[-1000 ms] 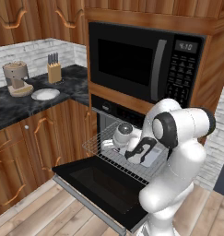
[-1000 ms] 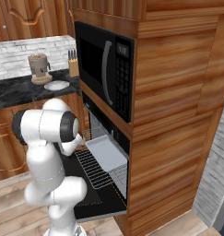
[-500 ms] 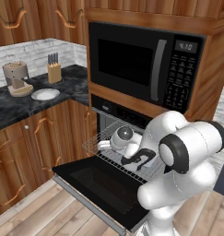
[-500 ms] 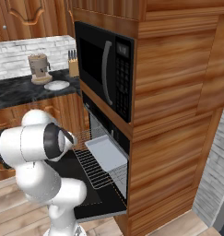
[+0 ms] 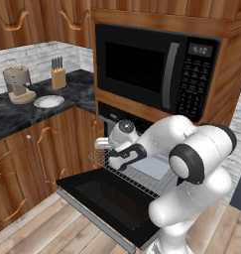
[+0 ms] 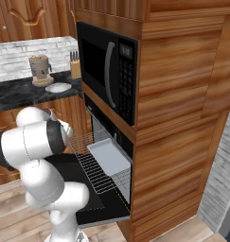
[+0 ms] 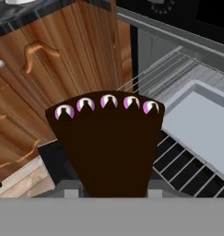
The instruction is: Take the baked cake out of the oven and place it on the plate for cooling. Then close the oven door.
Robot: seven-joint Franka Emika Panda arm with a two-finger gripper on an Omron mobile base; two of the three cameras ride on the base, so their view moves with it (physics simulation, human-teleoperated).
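The baked cake [image 7: 109,147], a dark brown wedge with a row of pink-white dollops along its wide edge, fills the middle of the hand view, and my gripper [image 7: 112,186] is shut on its narrow end. In the left base view the gripper [image 5: 100,144] points left, just outside the oven [image 5: 113,113], above the left side of the lowered oven door [image 5: 104,196]. The pale grey baking tray [image 5: 154,166] lies bare on the pulled-out wire rack [image 6: 95,168]. The white plate [image 5: 48,101] sits on the dark counter to the left, well away from the gripper.
A black microwave [image 5: 151,69] sits right above the oven. A tan coffee machine [image 5: 18,84] and a knife block [image 5: 57,77] stand on the counter beside the plate. Wooden cabinet doors [image 7: 49,69] lie below the counter, left of the oven. The open door juts out over the floor.
The arm has swung left, carrying the hand from over the rack and tray out past the oven's left edge, with the cake in its grip.
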